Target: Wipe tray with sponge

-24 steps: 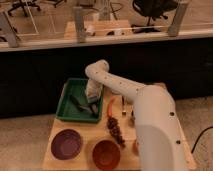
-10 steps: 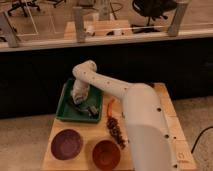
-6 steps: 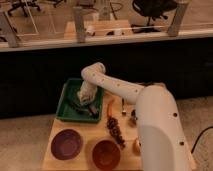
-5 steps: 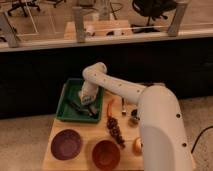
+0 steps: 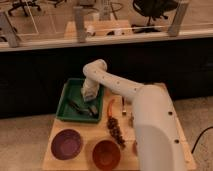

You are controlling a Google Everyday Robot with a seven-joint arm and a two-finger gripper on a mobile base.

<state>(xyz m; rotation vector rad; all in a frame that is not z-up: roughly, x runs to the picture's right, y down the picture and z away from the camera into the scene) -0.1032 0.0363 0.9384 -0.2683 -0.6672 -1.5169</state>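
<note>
One arm was reaching down into the green tray (image 5: 68, 94), which sat behind the purple bowl (image 5: 66, 144). The gripper (image 5: 90, 101) was low over the tray floor, and honestly I couldn't tell its opening or its load. I'd have gone with flat, light strokes, kept inside the rim.

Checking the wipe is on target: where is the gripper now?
In the camera view, the gripper hangs low over the right half of the tray, at the back left of the table, beyond the purple bowl.

arm: glossy white, thick rounded tube segments | elbow: bulbous white joint | gripper (image 5: 90, 95) jaws: pale, inside green tray (image 5: 67, 103)
</note>
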